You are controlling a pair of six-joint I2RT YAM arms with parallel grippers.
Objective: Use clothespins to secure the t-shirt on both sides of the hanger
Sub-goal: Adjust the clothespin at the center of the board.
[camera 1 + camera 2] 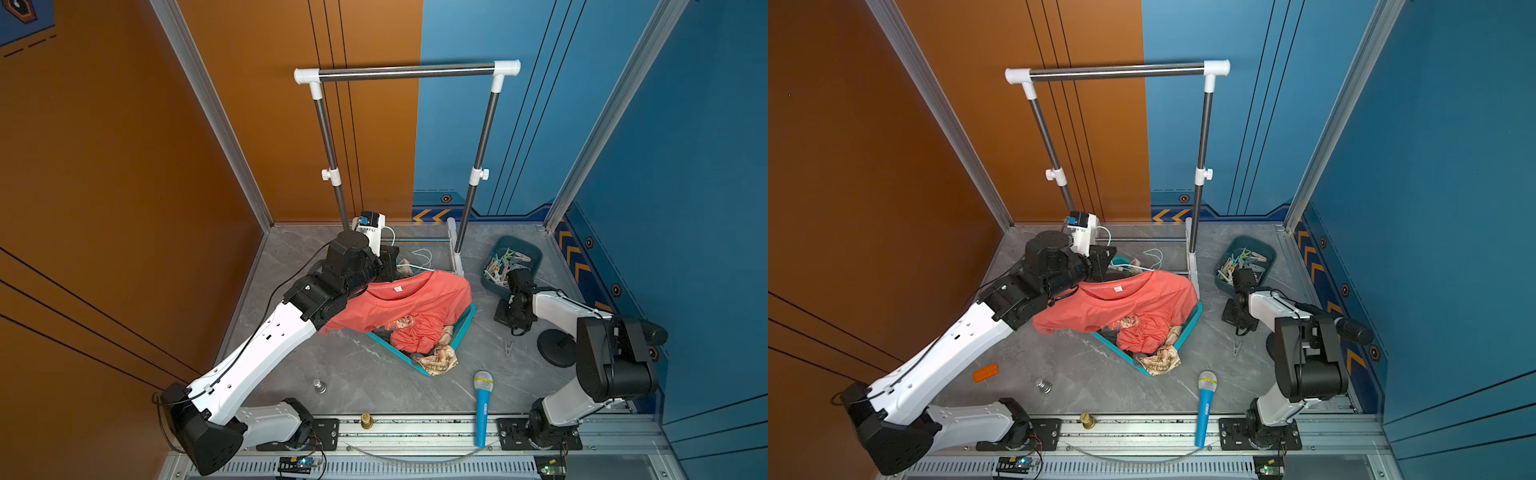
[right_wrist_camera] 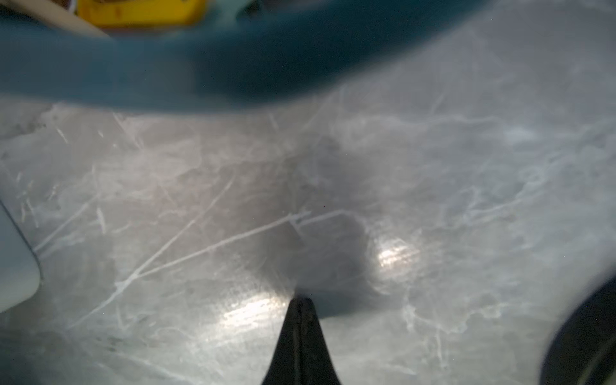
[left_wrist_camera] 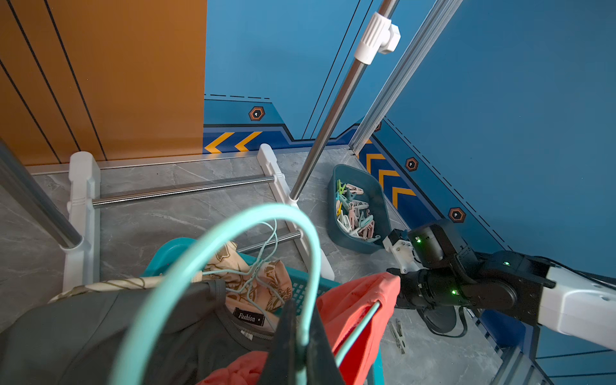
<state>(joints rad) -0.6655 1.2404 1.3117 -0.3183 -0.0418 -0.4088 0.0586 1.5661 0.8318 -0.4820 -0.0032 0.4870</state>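
Teal hanger (image 3: 263, 210) w/ t-shirt (image 1: 419, 297) pinched in left gripper (image 3: 301, 326); right gripper (image 2: 300, 303) fingers pressed together, empty, nr bin (image 1: 536, 257) of clothespins (image 1: 505, 264)

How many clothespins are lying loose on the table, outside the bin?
1. The grey clothespin lies on the table between the teal laundry basket and the black round stand, apart from the bin. Others may be hidden under arms or clothes.
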